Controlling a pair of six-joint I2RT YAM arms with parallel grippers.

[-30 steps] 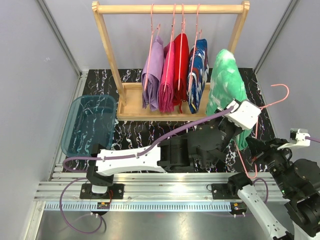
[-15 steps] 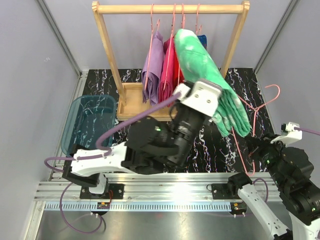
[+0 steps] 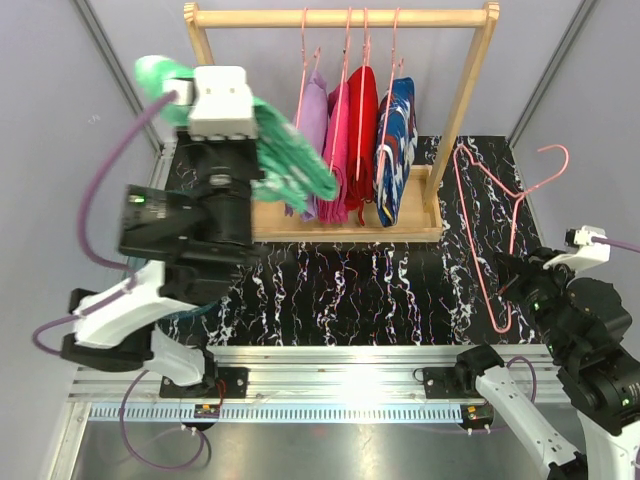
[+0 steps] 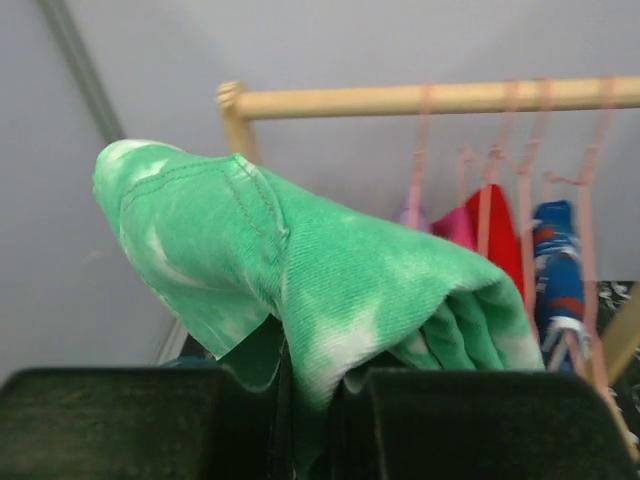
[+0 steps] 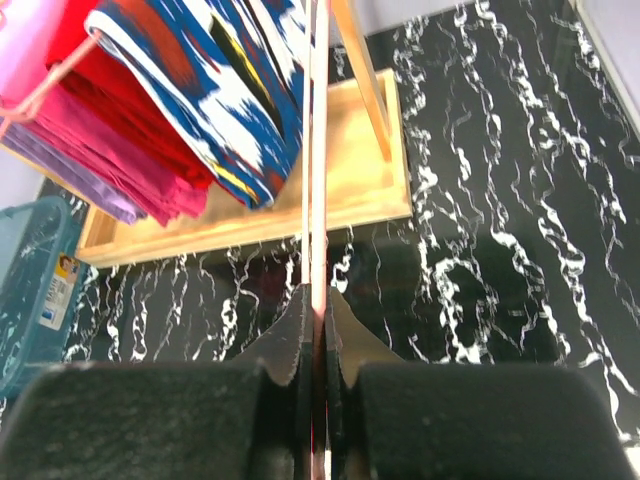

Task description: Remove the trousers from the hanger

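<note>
At about 4 o'clock in the overhead view, nearest the rail, the right gripper (image 5: pixel 315 335) is pinched tight on the low end of a pink wire hanger (image 5: pixel 316 180). Its wrist camera sees the wire edge-on, rising straight out of the thin slit between the pads, so the hanger's shape cannot be read there. From above, the hanger stands bare and tilted over the black marbled tabletop (image 3: pixel 400 290). The fingers merge with the dark wrist and are hard to pick out. The right arm (image 3: pixel 600 350) is cut off at the lower right corner.

At 10 o'clock the left arm (image 3: pixel 190 230) rears up close to the overhead camera. The left gripper (image 4: pixel 305 430) is clamped on the mint green trousers (image 4: pixel 330 270), whose folded cloth bulges out from between the pads. From above, the white camera housing hides the fingers, and the cloth sticks out on both sides of it, held in the air off the rack. A teal bin (image 5: pixel 25 300) shows only as a corner at the right wrist view's left edge.

At 12 o'clock the wooden rack (image 3: pixel 340 17) carries a lilac pair (image 3: pixel 312 115), partly covered by the mint cloth. Beside it hang a pink pair (image 3: pixel 338 150), a red pair (image 3: pixel 363 115) and the navy patterned trousers (image 3: pixel 397 140).
</note>
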